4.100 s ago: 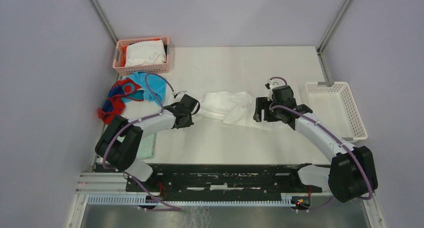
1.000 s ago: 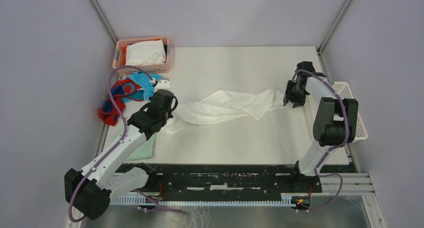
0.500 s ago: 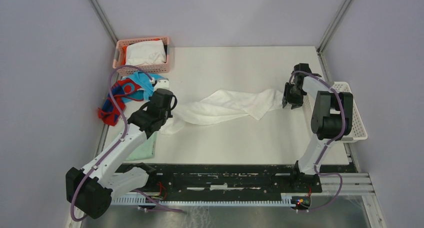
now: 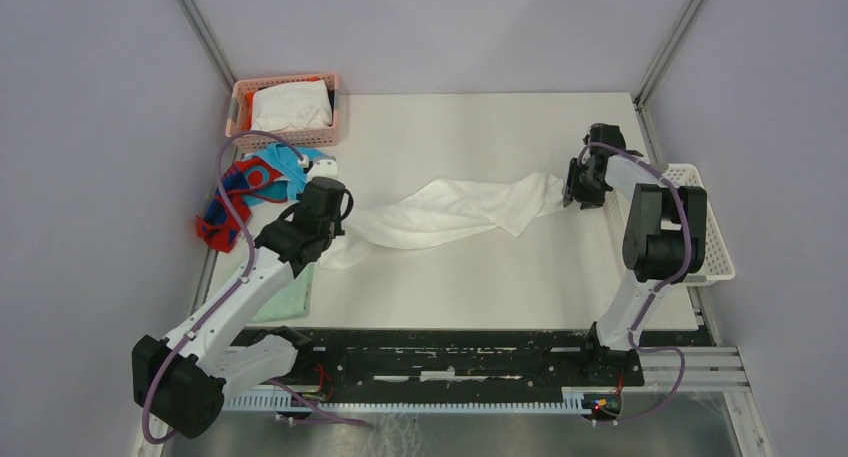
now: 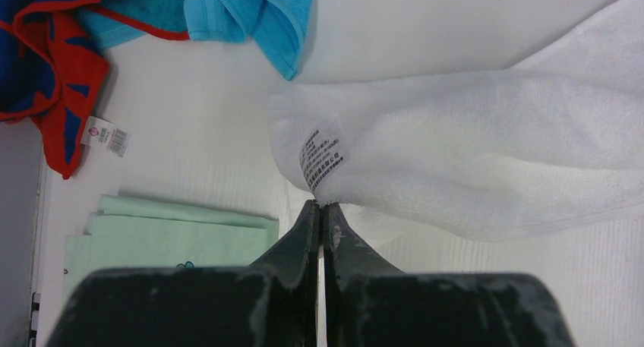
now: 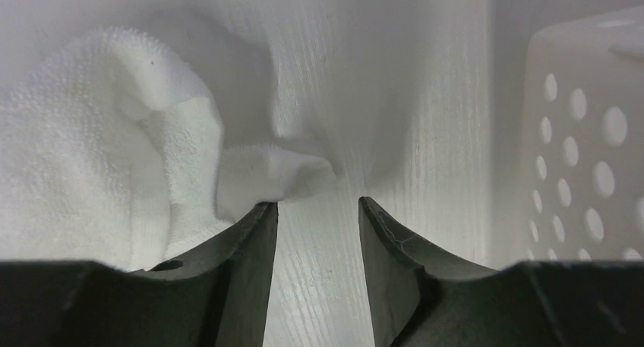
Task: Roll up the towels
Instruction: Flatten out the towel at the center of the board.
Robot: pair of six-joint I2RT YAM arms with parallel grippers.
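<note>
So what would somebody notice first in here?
A long white towel lies stretched across the middle of the table, with the left gripper pinching its labelled end and the right gripper open at the other. At the left edge, a bright red and turquoise heap of towels stands out.

Pink basket point(image 4: 290, 137) far left, white basket point(image 4: 716, 239) right, folded mint-green cloth point(image 5: 175, 239)
</note>
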